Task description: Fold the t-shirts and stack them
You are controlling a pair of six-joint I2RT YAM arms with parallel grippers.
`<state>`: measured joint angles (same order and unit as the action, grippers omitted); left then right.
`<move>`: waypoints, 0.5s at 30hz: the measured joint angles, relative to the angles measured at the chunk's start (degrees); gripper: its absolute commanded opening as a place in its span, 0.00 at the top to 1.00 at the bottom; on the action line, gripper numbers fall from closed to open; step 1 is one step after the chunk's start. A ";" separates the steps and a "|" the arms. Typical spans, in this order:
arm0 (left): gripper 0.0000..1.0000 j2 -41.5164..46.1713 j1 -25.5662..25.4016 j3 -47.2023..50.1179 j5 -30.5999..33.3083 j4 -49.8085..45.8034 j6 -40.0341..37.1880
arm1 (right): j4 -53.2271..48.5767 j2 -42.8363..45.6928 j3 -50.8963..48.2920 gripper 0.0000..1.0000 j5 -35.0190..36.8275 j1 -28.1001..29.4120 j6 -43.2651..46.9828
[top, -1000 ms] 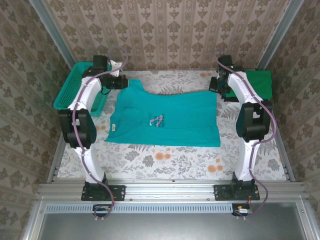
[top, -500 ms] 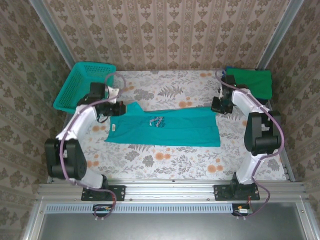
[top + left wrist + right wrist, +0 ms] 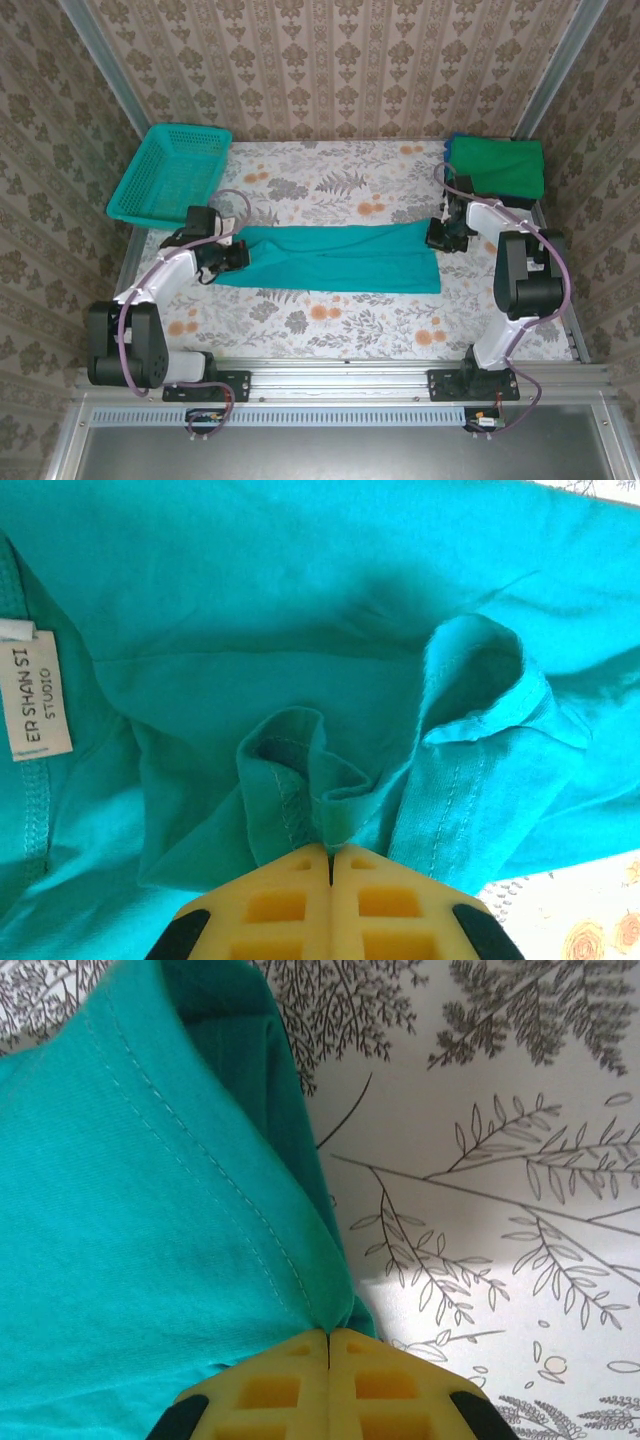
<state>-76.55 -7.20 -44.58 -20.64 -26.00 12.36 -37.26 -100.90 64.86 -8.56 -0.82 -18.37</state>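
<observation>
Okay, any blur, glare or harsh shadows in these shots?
Top external: even light, no glare on the teal t-shirt. Left wrist: sharp, the shirt's label reads clearly. Right wrist: stitching crisp, a bright patch on the tablecloth.

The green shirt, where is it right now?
In the overhead view the green shirt lies folded at the far right corner of the table, just beyond the right claw, opposite the basket at far left.

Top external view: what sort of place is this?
Probably a staged robot test cell: patterned wallpaper panels in aluminium framing, a floral-covered table, and a teal cloth t-shirt beside a teal plastic mesh basket.
</observation>
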 measured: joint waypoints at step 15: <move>1.00 -3.02 -0.15 0.02 1.20 2.29 1.01 | -0.94 6.21 -0.81 0.73 -0.68 0.76 -0.13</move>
<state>-79.57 -7.35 -44.56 -19.44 -23.70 13.37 -38.20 -94.70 64.05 -9.23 -0.05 -18.50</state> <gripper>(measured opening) 0.052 0.213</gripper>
